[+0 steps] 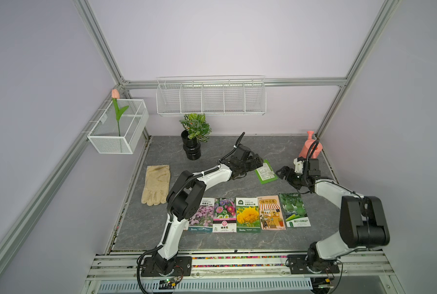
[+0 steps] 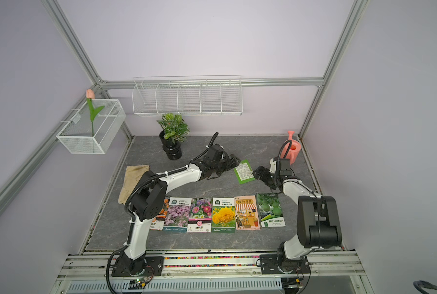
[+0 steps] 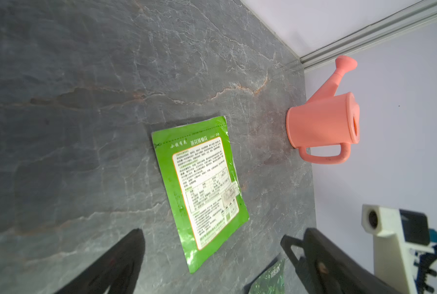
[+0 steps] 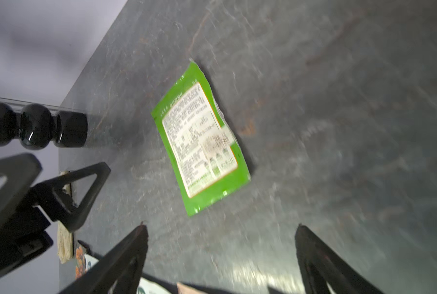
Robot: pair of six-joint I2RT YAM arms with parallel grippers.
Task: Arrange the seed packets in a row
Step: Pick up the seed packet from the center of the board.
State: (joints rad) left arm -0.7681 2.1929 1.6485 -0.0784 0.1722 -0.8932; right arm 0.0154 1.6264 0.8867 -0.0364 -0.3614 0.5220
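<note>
Green and glossy, printed back up, one stray packet lies toward the table's back right corner, between the left tool and right tool, both gaping wide and gripping nothing. Six seed packets line the front edge side by side, and "Beishu" reads on two. That stray looks like the last job!

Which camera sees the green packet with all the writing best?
The left wrist view: the green packet looks large, sharp and unblocked. The right wrist view shows it blurred. In both top views it is small.
</note>
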